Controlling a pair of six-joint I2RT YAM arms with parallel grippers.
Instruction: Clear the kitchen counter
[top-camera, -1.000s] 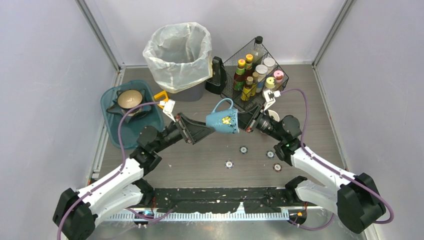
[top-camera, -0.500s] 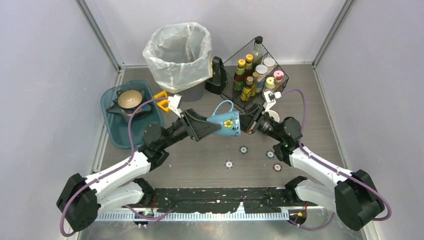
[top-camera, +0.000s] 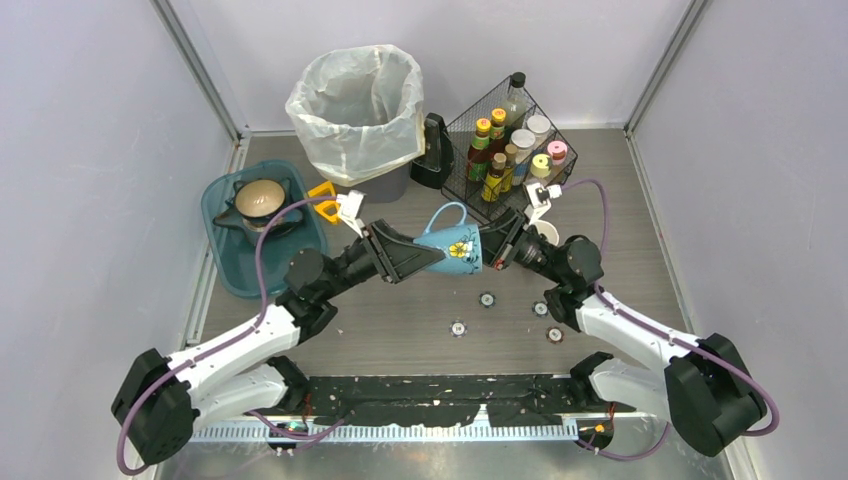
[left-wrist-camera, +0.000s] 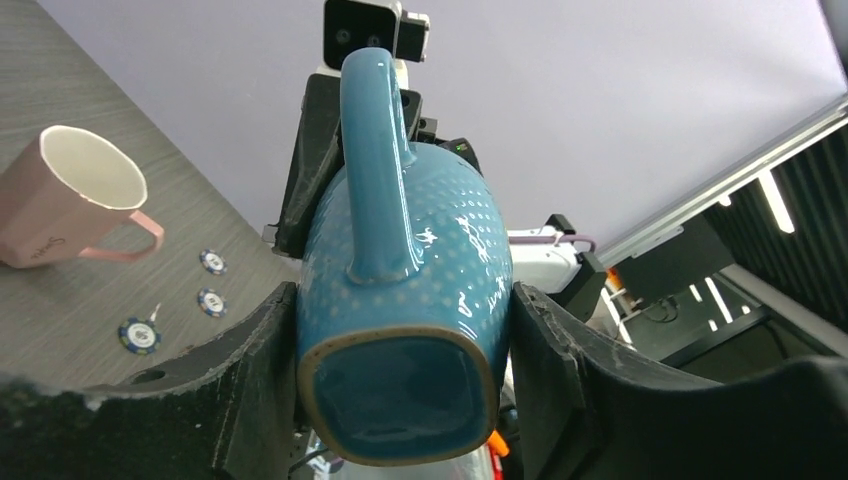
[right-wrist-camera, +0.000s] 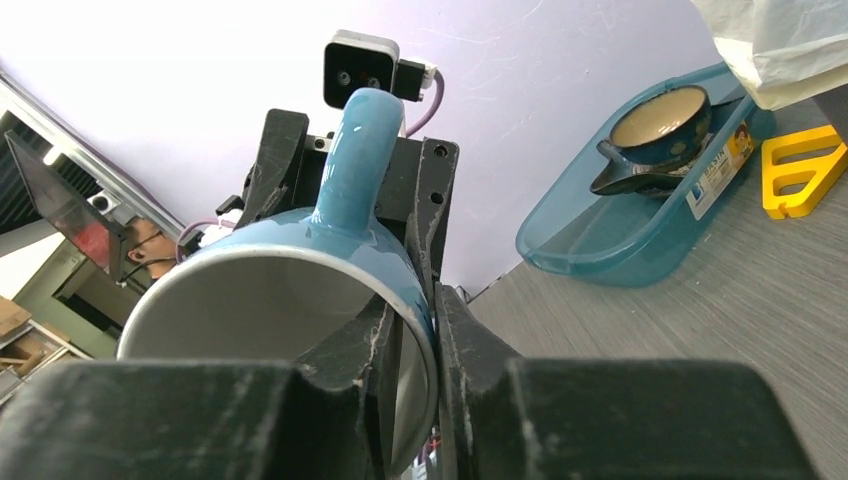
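Two pincers share one blue mug, held on its side in the air. The left pincer is clamped across its base end, and the right pincer is pinched onto its rim. Beneath the mug lies the grey bench, with poker chips scattered below the mug's mouth end.

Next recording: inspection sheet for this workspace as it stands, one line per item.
Surface: grey wood counter, four chips lying loose.
Job's things: blue mug held in the air; pink mug on the counter.
Clutter: tub with bowl, lined bin, bottle rack.
Grippers: left pincer clamps the blue mug's base, right pincer pinches its rim.
Cables: purple cable looping off each wrist.
Surroundings: lilac walls, metal rails.
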